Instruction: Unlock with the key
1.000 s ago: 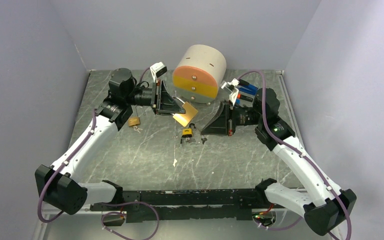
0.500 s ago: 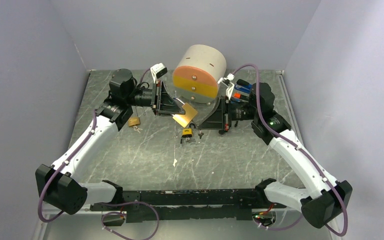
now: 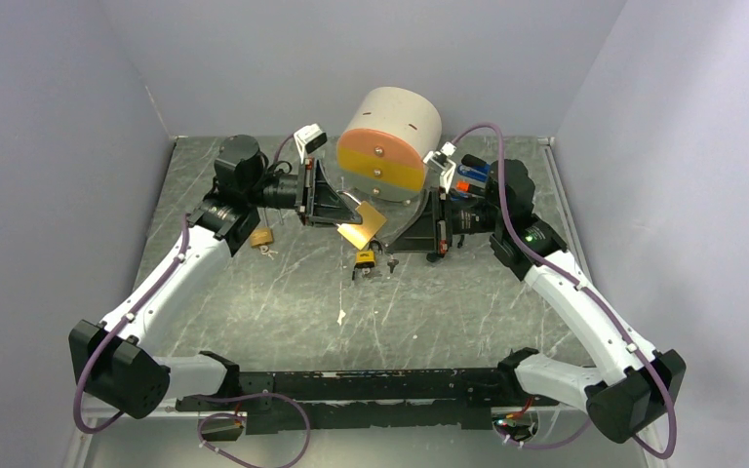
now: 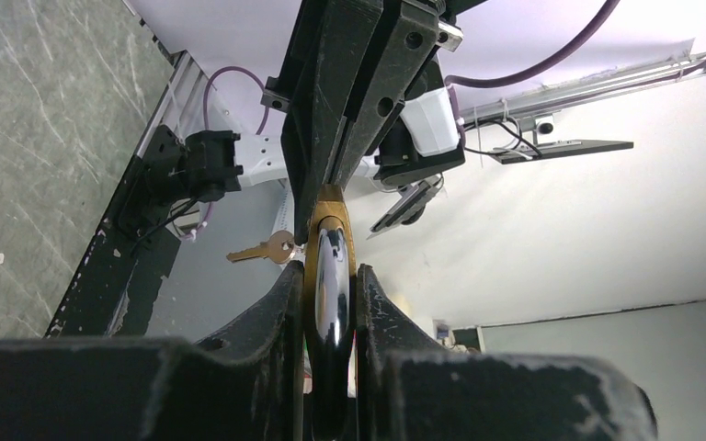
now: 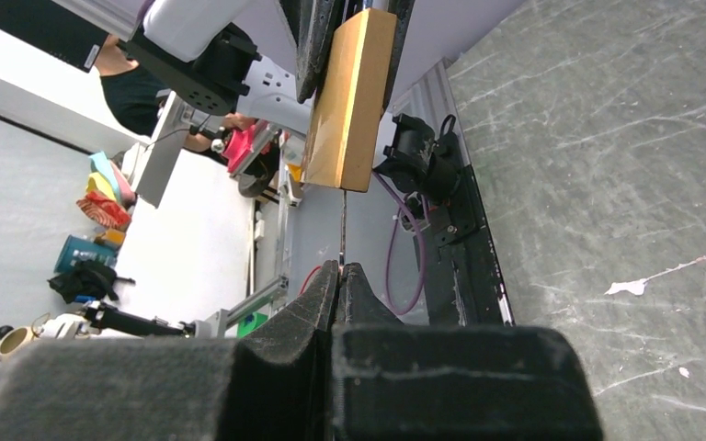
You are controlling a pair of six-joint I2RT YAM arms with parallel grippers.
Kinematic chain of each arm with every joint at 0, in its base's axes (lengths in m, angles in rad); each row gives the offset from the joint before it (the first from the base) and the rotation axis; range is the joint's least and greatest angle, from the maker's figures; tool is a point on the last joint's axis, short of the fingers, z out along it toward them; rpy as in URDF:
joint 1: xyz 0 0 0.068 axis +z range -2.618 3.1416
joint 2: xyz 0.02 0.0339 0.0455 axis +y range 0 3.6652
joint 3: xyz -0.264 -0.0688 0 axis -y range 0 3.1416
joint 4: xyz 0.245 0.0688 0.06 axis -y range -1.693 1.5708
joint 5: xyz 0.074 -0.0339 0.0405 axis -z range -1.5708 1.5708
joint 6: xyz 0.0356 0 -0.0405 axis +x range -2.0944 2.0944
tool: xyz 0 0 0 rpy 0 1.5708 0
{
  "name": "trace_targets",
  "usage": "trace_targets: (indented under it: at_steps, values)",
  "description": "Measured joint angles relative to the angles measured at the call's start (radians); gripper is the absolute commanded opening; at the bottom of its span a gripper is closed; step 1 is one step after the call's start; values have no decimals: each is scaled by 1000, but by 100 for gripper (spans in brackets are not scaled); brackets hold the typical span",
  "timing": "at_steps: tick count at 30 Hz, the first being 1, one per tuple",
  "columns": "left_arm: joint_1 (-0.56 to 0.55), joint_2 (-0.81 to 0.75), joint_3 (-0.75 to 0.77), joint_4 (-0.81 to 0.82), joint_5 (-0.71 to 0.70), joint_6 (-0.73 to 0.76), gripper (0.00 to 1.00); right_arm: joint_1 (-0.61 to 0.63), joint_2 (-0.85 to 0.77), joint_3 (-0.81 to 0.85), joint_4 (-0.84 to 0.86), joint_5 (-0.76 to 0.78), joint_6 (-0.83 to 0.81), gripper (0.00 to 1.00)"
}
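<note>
My left gripper [image 3: 356, 216] is shut on a brass padlock [image 3: 363, 225] and holds it in the air in front of the round drawer unit. In the left wrist view the chrome shackle [image 4: 331, 276] sits between the fingers [image 4: 280, 303]. My right gripper [image 3: 393, 246] faces it from the right, shut on a thin key [image 5: 342, 230] whose blade reaches up to the bottom of the padlock [image 5: 349, 101]. A brass key [image 4: 262, 250] shows beside the padlock's far end, under the right gripper [image 4: 331, 175].
A black and yellow padlock [image 3: 366, 258] with keys lies on the table below the two grippers. A small brass padlock [image 3: 260, 237] with keys [image 3: 269, 253] lies at the left. The round beige, orange and yellow drawer unit [image 3: 390, 141] stands at the back. A white scrap [image 3: 340, 317] lies nearer.
The right arm has shifted a little, keeping its gripper close to the held padlock; over the last half second it has barely moved. The left arm has held still.
</note>
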Motion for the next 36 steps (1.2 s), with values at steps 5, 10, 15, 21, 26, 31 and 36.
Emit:
trace_targets:
  at_steps: [5, 10, 15, 21, 26, 31, 36]
  values:
    - [-2, 0, 0, 2, 0, 11, 3, 0, 0, -1, 0, -3, 9, 0]
    - [-2, -2, 0, -11, 0, 35, 3, -1, 0, -2, 0, -5, 16, 0]
    - [-5, -2, 0, -19, -15, 60, 3, -2, 0, -2, -9, -4, 8, 0]
    - [-19, -3, -7, -26, -33, 66, 3, -2, -22, -21, -16, 2, -15, 0]
    - [-24, -3, -7, -21, -33, 66, 3, -2, -33, -29, -16, 5, -21, 0]
    - [-29, -3, -7, -20, -32, 66, 3, -2, -31, -29, -14, 5, -19, 0]
    - [-35, -3, -12, -15, -34, 72, 3, -2, -11, -24, -18, -14, -9, 0]
